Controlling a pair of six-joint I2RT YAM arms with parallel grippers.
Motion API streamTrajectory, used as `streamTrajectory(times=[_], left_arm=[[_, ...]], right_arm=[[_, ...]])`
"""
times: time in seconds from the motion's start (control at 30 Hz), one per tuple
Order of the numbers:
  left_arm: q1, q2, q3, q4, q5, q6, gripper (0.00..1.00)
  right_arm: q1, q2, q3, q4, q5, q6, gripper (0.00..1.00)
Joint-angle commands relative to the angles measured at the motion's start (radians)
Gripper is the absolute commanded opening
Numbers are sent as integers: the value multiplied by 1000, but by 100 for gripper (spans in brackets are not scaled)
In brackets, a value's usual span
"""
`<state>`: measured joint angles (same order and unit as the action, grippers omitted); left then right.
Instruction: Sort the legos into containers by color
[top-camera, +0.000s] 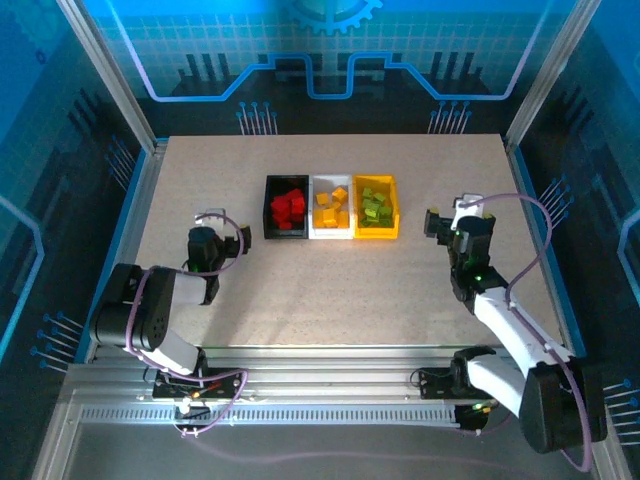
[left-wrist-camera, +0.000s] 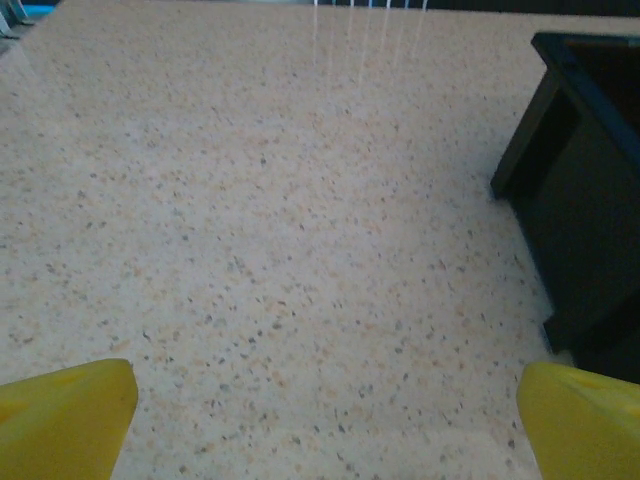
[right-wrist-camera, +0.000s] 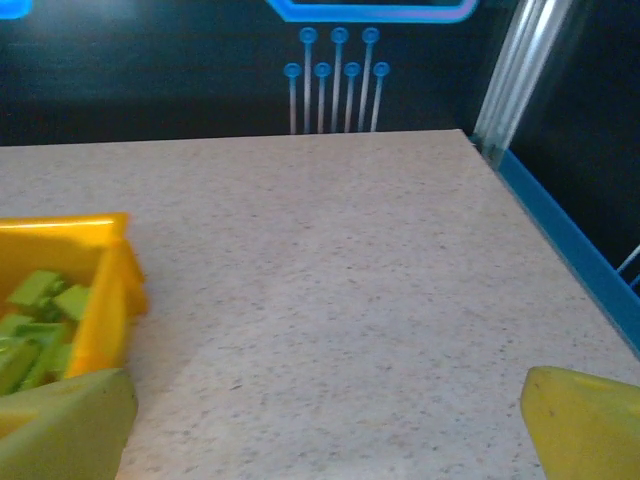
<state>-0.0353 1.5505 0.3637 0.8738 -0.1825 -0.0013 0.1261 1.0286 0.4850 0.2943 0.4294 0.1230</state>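
Observation:
Three containers stand in a row at the table's middle back. The black bin (top-camera: 268, 208) holds red legos (top-camera: 290, 207), the white bin (top-camera: 332, 234) holds orange legos (top-camera: 333, 208), and the yellow bin (top-camera: 376, 234) holds green legos (top-camera: 376, 204). My left gripper (top-camera: 212, 238) sits low, left of the black bin, and is open over bare table (left-wrist-camera: 325, 420); the bin's dark wall (left-wrist-camera: 585, 200) is at the right. My right gripper (top-camera: 452, 222) stands right of the yellow bin, open and empty (right-wrist-camera: 325, 420). The yellow bin's corner (right-wrist-camera: 100, 290) with green legos (right-wrist-camera: 40, 320) lies at its left.
The speckled tabletop (top-camera: 330, 290) spreads in front of and beside the bins. A blue rail (right-wrist-camera: 570, 240) runs along the table's right edge, with a metal post (right-wrist-camera: 515, 70) at the far corner. The arm bases (top-camera: 330, 385) sit at the near edge.

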Motion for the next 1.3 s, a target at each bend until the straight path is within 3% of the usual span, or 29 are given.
streamTrajectory(times=[0.0, 0.43, 0.5, 1.27], left_arm=[[7, 5, -1, 89, -83, -28, 99], [5, 2, 0, 85, -77, -26, 99], [5, 3, 0, 84, -76, -27, 99], [5, 3, 0, 83, -73, -26, 99]], right_arm=[[-43, 87, -45, 191, -88, -57, 100], [-35, 487, -86, 549, -170, -93, 100], [-36, 471, -67, 475, -194, -89, 100], [-39, 473, -73, 497, -198, -92, 100]])
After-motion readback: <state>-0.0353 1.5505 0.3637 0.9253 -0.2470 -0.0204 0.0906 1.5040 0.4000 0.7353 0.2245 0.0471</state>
